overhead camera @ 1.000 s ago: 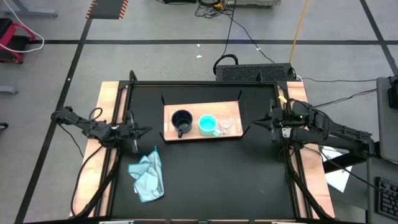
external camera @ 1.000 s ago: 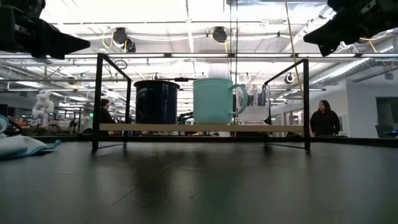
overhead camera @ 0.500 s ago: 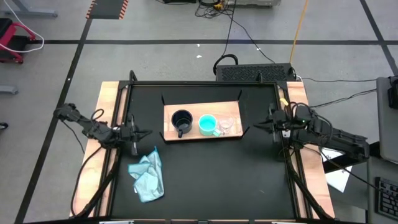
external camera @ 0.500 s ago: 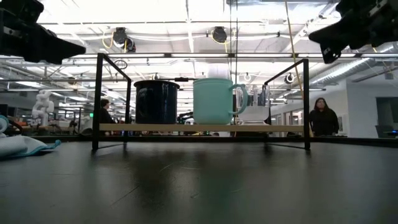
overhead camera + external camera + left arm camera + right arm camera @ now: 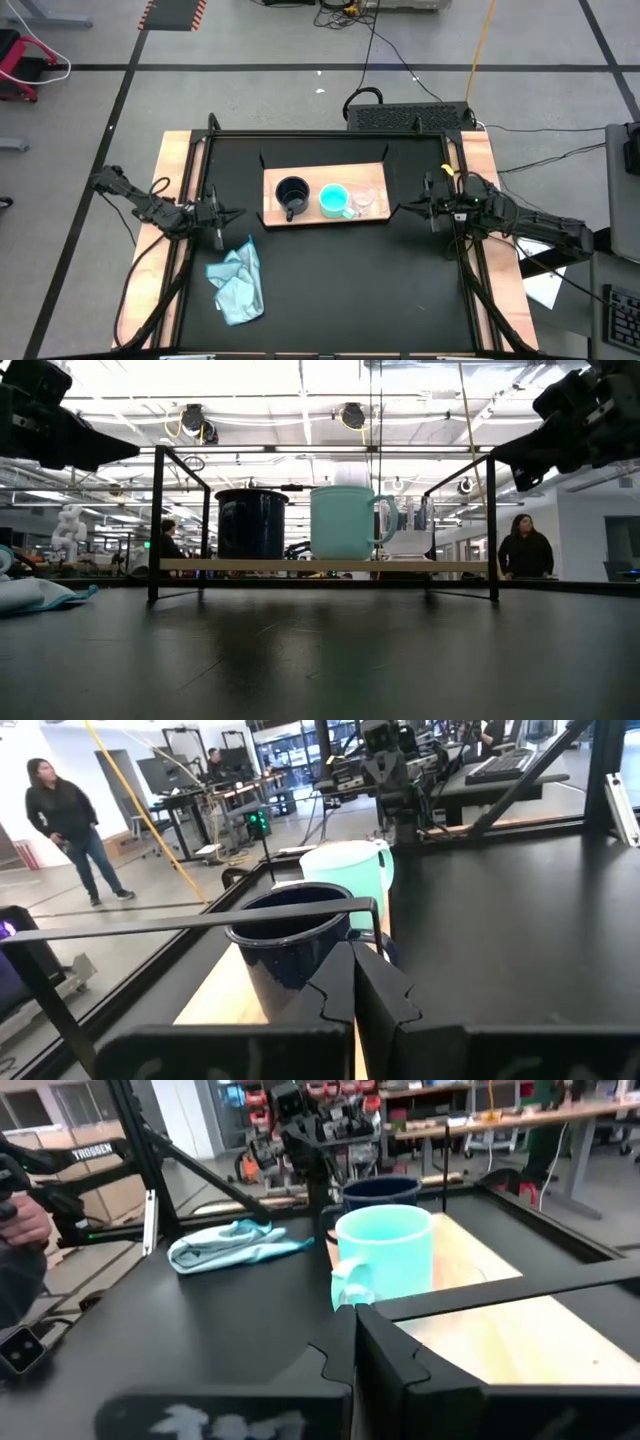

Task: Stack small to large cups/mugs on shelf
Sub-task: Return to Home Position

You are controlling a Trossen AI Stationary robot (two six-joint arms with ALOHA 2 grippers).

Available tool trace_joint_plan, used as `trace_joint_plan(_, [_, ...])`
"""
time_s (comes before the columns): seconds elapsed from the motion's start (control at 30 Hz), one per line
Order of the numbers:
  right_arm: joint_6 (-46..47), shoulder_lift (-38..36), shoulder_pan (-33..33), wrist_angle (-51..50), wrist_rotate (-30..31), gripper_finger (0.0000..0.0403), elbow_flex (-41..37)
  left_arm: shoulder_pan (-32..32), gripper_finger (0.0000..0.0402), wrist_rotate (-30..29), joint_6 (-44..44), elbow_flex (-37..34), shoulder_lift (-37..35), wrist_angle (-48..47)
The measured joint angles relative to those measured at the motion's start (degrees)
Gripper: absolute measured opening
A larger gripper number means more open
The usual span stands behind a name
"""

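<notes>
The light-brown wooden shelf [image 5: 325, 218] stands mid-table on thin black brackets. Three vessels rest upright on their bases in a row on it: the navy mug [image 5: 291, 194] toward the left, the turquoise mug [image 5: 334, 200] in the middle, and the clear glass cup [image 5: 366, 200] toward the right. The low view shows the navy mug [image 5: 251, 522] and turquoise mug [image 5: 345, 521] side by side. My left gripper [image 5: 234, 212] hovers shut off the shelf's left end, fingers [image 5: 338, 990] pointing at the navy mug [image 5: 290, 925]. My right gripper [image 5: 404, 207] hovers shut off the right end, facing the turquoise mug [image 5: 384, 1250].
A crumpled light blue cloth [image 5: 238, 285] lies on the black tabletop near my left gripper, toward the near edge. Wooden side rails [image 5: 172, 190] flank the table. People stand in the room beyond [image 5: 524, 550]. Bare tabletop lies in front of the shelf.
My right gripper has come down and edged toward the shelf's right end. My left gripper has dipped slightly. Both stay shut, and the mugs, the cup and the cloth have not moved.
</notes>
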Motion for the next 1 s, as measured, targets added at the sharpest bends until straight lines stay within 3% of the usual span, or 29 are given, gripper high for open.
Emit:
trace_joint_plan(0.2, [-2.8,0.0,0.0,5.1,0.2,0.0000,-3.2,1.1,0.0000,-2.6,1.8,-0.1,0.1,0.5])
trace_joint_plan(0.4, [-4.5,0.0,0.0,6.4,0.3,0.0000,-4.9,6.0,0.0000,-4.2,3.5,-0.1,0.1,0.6])
trace_joint_plan(0.7, [-6.0,1.3,-0.5,7.8,1.1,0.0000,-5.4,15.8,0.0000,7.4,3.0,-0.1,0.1,0.5])
trace_joint_plan(1.0, [-6.8,2.1,-0.5,7.7,0.8,0.0000,-5.5,21.3,0.0000,15.8,1.8,-0.1,0.1,0.4])
